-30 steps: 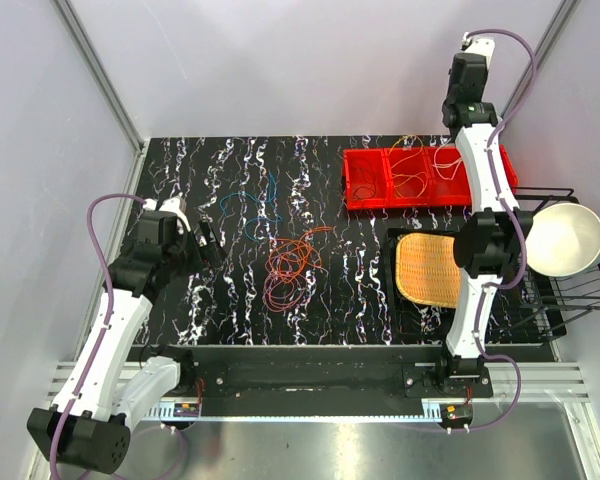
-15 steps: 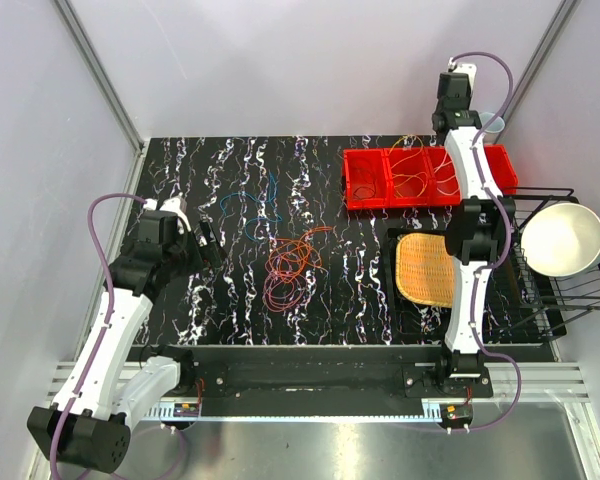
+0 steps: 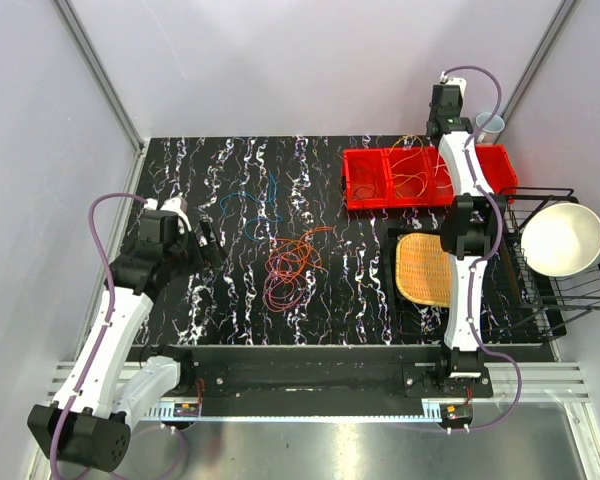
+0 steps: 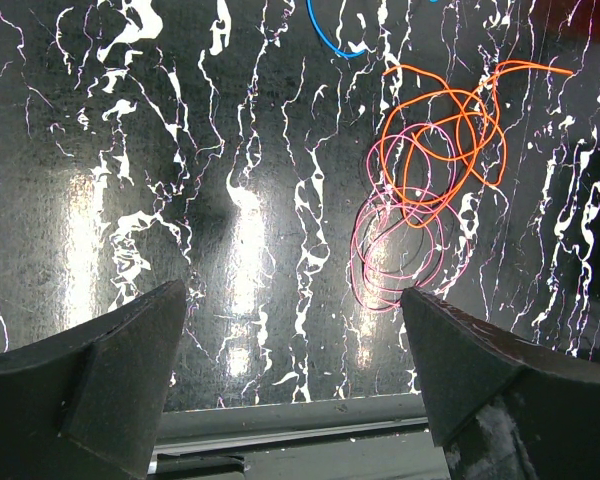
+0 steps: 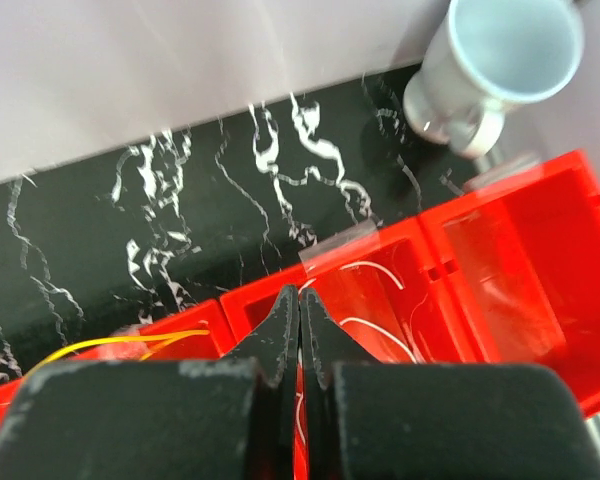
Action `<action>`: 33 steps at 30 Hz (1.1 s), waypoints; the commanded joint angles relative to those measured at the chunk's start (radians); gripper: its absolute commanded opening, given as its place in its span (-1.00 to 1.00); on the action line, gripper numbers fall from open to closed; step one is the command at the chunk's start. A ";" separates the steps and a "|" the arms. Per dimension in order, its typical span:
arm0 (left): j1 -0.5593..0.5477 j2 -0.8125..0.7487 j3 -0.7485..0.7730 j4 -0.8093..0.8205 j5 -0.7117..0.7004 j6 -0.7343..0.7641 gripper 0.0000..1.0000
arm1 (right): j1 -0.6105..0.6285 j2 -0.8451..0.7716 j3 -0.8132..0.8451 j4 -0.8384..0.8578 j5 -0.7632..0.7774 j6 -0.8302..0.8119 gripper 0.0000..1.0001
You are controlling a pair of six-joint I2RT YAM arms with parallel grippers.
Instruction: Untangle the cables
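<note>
Looks featherlight and floppy, so best pinching the orange cable (image 4: 450,130) at its stray outer loop, off the pink cable (image 4: 395,245); left gripper (image 4: 292,300) wide apart, right gripper (image 5: 300,295) pinched shut.

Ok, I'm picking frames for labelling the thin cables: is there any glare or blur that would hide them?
Left wrist view: lamp glare streaks the glossy table, one patch washing over the pink cable; the orange cable reads clearly. Right wrist view: slightly soft throughout, mug and red tray a little smeared. Top view: evenly lit, sharp, but the cables look small.
</note>
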 commanded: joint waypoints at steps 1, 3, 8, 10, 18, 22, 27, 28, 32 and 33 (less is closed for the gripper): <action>0.007 0.004 0.000 0.052 -0.003 -0.001 0.82 | -0.030 0.016 0.032 -0.013 -0.051 0.045 -1.00; 0.010 0.003 0.000 0.053 0.000 -0.001 0.82 | -0.030 0.019 0.019 -0.016 -0.046 0.050 -1.00; 0.020 -0.001 -0.002 0.058 0.012 0.002 0.82 | -0.032 0.017 -0.013 -0.023 -0.037 0.062 -1.00; 0.023 -0.001 -0.002 0.060 0.017 0.002 0.82 | -0.032 0.016 -0.018 -0.033 -0.039 0.065 -1.00; 0.035 -0.010 -0.003 0.063 0.026 0.004 0.82 | -0.032 -0.024 -0.097 -0.062 -0.043 0.090 -1.00; 0.035 -0.011 -0.003 0.063 0.028 0.004 0.82 | -0.032 -0.030 -0.084 -0.092 -0.068 0.098 -1.00; 0.038 -0.016 -0.003 0.064 0.026 0.004 0.82 | -0.032 -0.084 -0.068 -0.103 -0.132 0.124 -0.52; 0.038 -0.016 -0.003 0.064 0.026 0.004 0.82 | -0.032 -0.093 -0.061 -0.108 -0.154 0.130 -0.43; 0.040 -0.014 -0.003 0.064 0.026 0.005 0.82 | -0.030 -0.132 -0.039 -0.121 -0.194 0.150 0.15; 0.040 -0.014 -0.003 0.064 0.026 0.004 0.82 | -0.030 -0.136 -0.027 -0.128 -0.198 0.162 0.20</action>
